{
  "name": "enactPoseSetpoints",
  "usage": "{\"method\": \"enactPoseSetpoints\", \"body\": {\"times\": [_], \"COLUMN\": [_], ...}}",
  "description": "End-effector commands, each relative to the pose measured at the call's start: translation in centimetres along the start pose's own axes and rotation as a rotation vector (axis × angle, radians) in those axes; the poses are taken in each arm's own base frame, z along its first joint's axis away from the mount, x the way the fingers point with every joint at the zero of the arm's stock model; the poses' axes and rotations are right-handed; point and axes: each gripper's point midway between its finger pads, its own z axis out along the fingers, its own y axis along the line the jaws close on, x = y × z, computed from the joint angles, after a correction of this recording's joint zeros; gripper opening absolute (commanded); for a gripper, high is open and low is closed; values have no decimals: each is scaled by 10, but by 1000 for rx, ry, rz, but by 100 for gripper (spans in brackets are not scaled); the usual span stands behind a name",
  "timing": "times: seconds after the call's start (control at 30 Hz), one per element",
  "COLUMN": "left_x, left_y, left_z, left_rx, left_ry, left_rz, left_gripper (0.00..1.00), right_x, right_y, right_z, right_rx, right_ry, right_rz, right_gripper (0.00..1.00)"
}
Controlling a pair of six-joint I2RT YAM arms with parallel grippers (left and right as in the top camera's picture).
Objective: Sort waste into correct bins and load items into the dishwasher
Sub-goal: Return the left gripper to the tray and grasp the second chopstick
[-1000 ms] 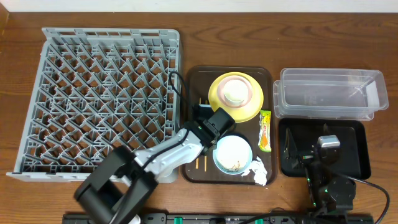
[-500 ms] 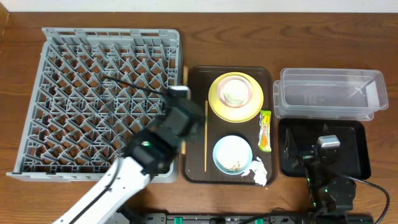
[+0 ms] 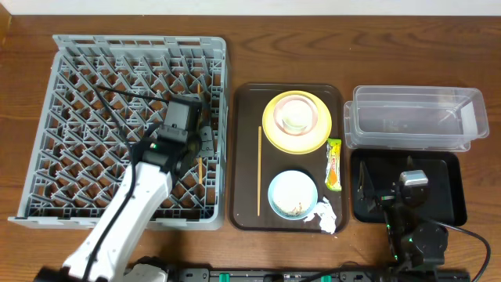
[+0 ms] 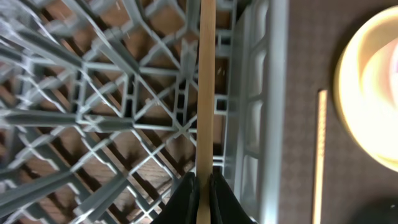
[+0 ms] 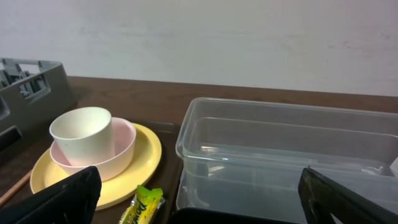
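Wooden chopstick (image 4: pixel 206 93) pinched near its middle between the pressed-together tips of the left pincer (image 4: pixel 202 186). Runs parallel to the right wall of the grey dish rack (image 3: pixel 139 41), over the lattice, just inside that wall. Rack on the worktop's left half, no dishes in it. Cannot tell whether stick touches the pegs yet.

Second chopstick (image 3: pixel 259 172) flat on the brown tray (image 3: pixel 244 211) at worktop centre. Toward the far edge: yellow plate (image 3: pixel 270 129) carrying pink bowl (image 3: pixel 311 110) with white cup (image 3: pixel 295 117) inside. Toward the near edge: blue bowl (image 3: pixel 293 193) with rice scraps (image 3: pixel 296 208). Napkin (image 3: pixel 325 215) and snack wrapper (image 3: pixel 333 164) on the tray's right side, unsorted.

Right pincer (image 5: pixel 199 202) spread wide, holding nothing, over the black tray (image 3: pixel 450 200) at the near right corner. Clear tub (image 3: pixel 415 117) just beyond.

Judged step: setting first chopstick into rack; task barely begun.

Risks:
- Thin stick, wide lattice openings: likely to drop through to the worktop if let go end-first.
- Held near the middle only: may pivot in the grip on hitting a peg.
- Lowered at a tilt: could wedge between pegs and wall, then tug the rack on retreat.
- Close to the wall: released too far right, could fall into the gap beside the brown tray.
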Motion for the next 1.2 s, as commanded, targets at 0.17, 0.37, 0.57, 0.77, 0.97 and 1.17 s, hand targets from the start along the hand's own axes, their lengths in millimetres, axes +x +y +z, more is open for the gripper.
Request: {"method": "enactPoseSetpoints", "body": {"times": [0.17,0.37,0.57,0.77,0.97,1.17], "left_x": [4,2,-9,-28,-2,39], "left_y": [-9,-3,-7,-15,-44,-65], "left_z": [16,17,10,-26,-62,-61], "left_rx": [48,14,32,89,294,335], "left_ry": [56,45,-5,-112,-39,104], "left_rz": [27,27,25,5,-5,63], "left_gripper": [8,10,25,28,29,38], "right_x": [2,2,2,2,2,2], "right_y": [-2,-2,-2,-2,-2,-2], "right_z": [0,0,0,0,0,0], "right_rx": [8,8,8,8,8,8], "right_ry": [6,6,6,6,6,6], "right_rz": [12,12,12,12,12,12], "right_gripper": [99,99,99,99,99,99]}}
